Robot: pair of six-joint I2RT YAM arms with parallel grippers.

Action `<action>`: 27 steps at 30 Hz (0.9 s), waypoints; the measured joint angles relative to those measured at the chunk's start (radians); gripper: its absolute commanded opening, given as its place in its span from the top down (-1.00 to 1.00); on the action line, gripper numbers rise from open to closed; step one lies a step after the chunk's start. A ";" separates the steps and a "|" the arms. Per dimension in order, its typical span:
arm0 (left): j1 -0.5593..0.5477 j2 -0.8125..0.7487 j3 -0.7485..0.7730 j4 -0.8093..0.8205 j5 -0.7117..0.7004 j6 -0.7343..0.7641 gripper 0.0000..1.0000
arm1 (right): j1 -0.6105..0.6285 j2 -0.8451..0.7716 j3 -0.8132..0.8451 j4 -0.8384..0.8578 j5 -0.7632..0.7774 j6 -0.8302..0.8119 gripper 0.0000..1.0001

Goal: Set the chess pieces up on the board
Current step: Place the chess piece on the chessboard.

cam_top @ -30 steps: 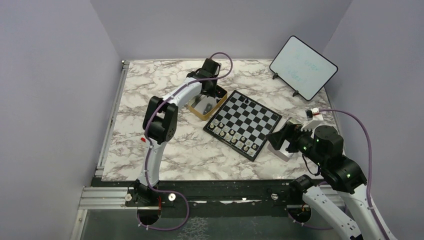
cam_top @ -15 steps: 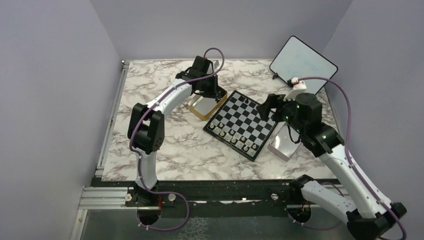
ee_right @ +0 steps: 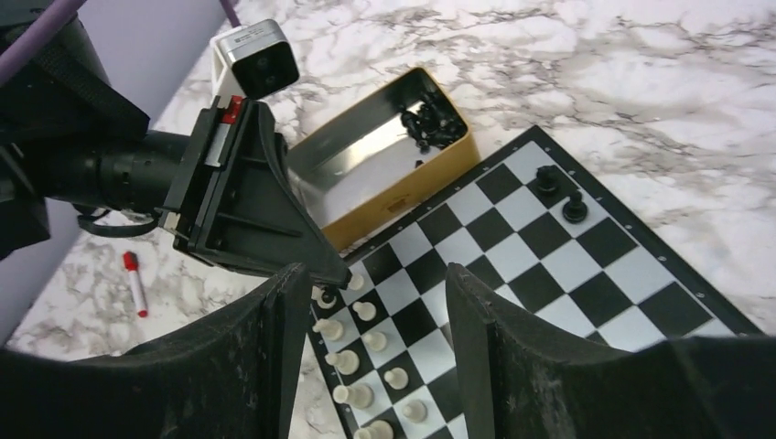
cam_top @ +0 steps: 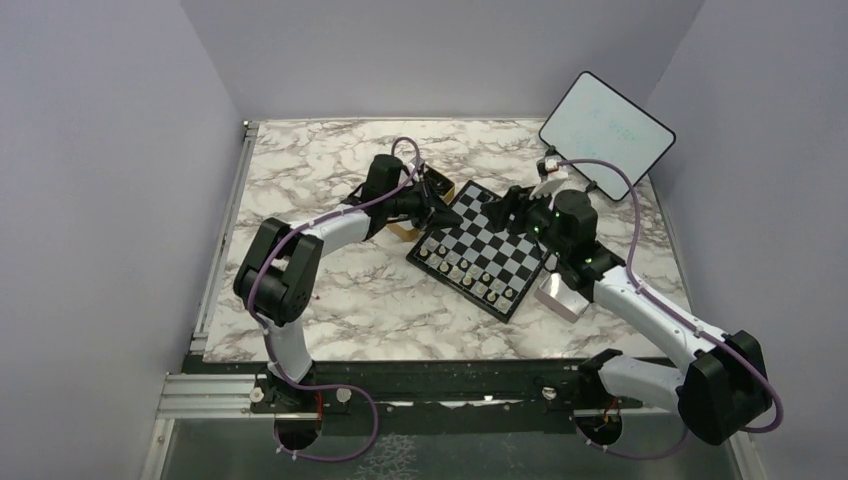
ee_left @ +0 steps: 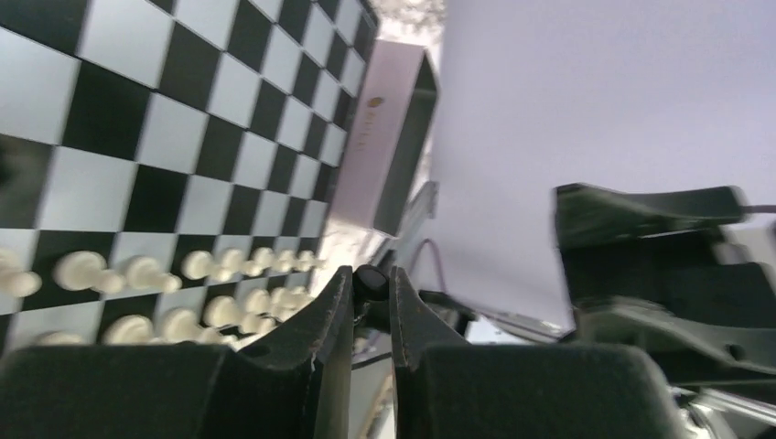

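Inside left pincer, a black piece.

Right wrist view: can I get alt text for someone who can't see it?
Between the right arm's fingers, spread open, the left arm's fingers reach to the edge of the chessboard beside rows of white pieces. Two black pieces stand near the board corner by an open gold tin holding more, on a marble table.

Board black-white checks; chess pieces black, cream; tin gold; table white marble, grey veins.
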 measured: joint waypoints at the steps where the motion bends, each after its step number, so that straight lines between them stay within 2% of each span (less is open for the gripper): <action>1: 0.001 0.000 -0.014 0.042 0.009 -0.042 0.84 | 0.000 0.002 -0.032 0.051 -0.009 0.012 -0.20; 9: 0.003 -0.044 -0.035 0.307 0.035 -0.351 0.81 | 0.034 0.010 -0.108 0.356 -0.027 -0.003 -0.16; 17: 0.004 -0.053 -0.117 0.559 0.036 -0.647 0.82 | 0.100 0.043 -0.138 0.500 -0.021 -0.059 -0.06; 23: 0.004 -0.039 -0.147 0.661 0.035 -0.750 0.83 | 0.119 0.102 -0.138 0.547 -0.016 -0.076 0.10; 27: 0.004 -0.029 -0.158 0.698 0.035 -0.785 0.83 | 0.126 0.133 -0.138 0.553 -0.002 -0.072 0.35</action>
